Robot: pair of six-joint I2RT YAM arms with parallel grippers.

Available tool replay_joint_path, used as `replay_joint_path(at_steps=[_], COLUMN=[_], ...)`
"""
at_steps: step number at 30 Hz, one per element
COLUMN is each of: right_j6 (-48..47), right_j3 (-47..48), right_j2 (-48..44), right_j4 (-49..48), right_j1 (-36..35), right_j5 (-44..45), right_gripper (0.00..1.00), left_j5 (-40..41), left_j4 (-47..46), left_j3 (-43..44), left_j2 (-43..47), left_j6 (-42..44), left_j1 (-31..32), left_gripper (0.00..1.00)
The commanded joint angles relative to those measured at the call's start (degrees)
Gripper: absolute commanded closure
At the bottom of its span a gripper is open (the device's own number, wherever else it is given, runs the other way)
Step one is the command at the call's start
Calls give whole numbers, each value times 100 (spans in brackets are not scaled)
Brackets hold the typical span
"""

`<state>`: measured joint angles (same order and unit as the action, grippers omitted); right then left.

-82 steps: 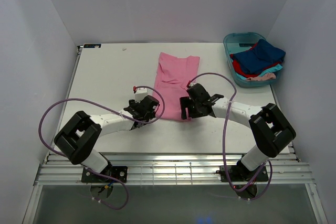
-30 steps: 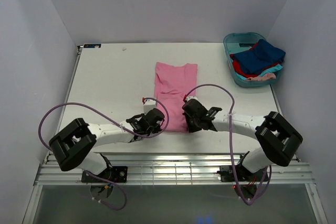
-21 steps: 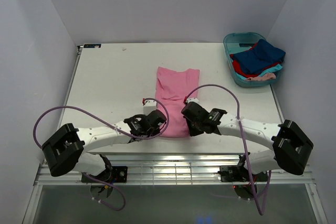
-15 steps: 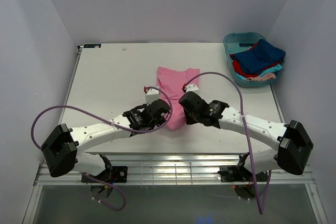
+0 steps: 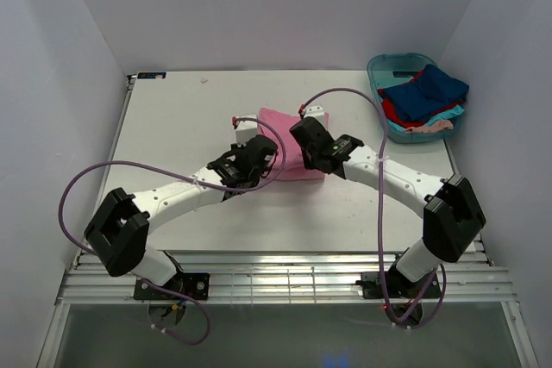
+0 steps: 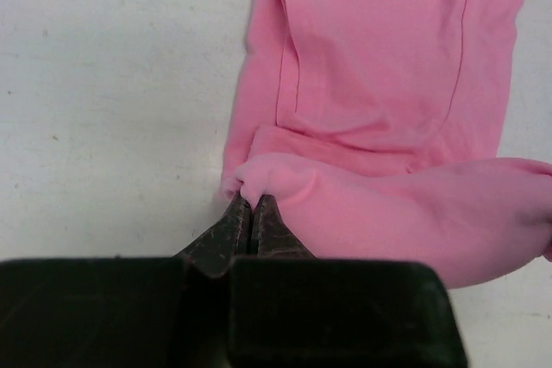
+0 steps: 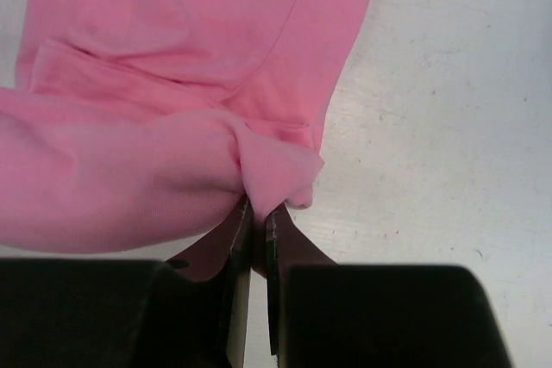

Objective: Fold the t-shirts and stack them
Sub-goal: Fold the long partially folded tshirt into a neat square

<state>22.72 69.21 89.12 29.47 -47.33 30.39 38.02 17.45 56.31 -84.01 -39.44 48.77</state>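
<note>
The pink t-shirt [image 5: 291, 159] lies mid-table, its near end lifted and doubled back over the flat part. My left gripper [image 5: 272, 158] is shut on the left corner of that lifted fold [image 6: 259, 180], fingertips [image 6: 235, 217] pinching cloth. My right gripper [image 5: 299, 133] is shut on the right corner [image 7: 276, 170], cloth bunched between its fingers [image 7: 233, 230]. The flat part of the shirt [image 6: 379, 84] [image 7: 190, 32] stretches beyond both grippers. The other t-shirts, dark blue [image 5: 431, 88], red [image 5: 392, 114], turquoise [image 5: 444, 115] and pale pink [image 5: 431, 127], are heaped at the back right.
A teal tub [image 5: 384, 68] at the back right corner holds the heap of shirts. White walls close in the table on three sides. Purple cables loop from both arms above the tabletop [image 5: 172, 127].
Both grippers have carried the pink shirt's near end away from the table's front edge toward the back, folding it over the rest. The arms stretched forward with it.
</note>
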Motion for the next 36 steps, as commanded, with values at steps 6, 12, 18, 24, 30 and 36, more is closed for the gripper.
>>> replay_joint_path(at_steps=[6,12,18,24,30,36], right_j6=[-610,-839,-1033,-1173,-1349,-1437], right_j3=[707,1296,1832,2386,2984,3511], right_j2=[465,922,1449,2020,2750,3304], right_j4=[-574,-645,-671,-671,-662,-618], right_j1=[514,795,1059,1287,1516,1674], right_j5=[28,-95,-253,-402,-640,-798], right_gripper=[92,92,92,92,92,92], left_j5=[-409,-567,-848,-1191,-1420,-1561], left_j4=[-866,-989,-1086,-1104,-1025,-963], left_j3=[933,1531,2040,2524,3139,3579], left_j2=[-669,-1170,-1776,-2479,-3183,-3613], left_j6=[841,1052,1158,1246,1360,1351], left_j1=[-562,-764,-1089,-1353,-1555,-1739], left_gripper=[100,100,100,100,100,100])
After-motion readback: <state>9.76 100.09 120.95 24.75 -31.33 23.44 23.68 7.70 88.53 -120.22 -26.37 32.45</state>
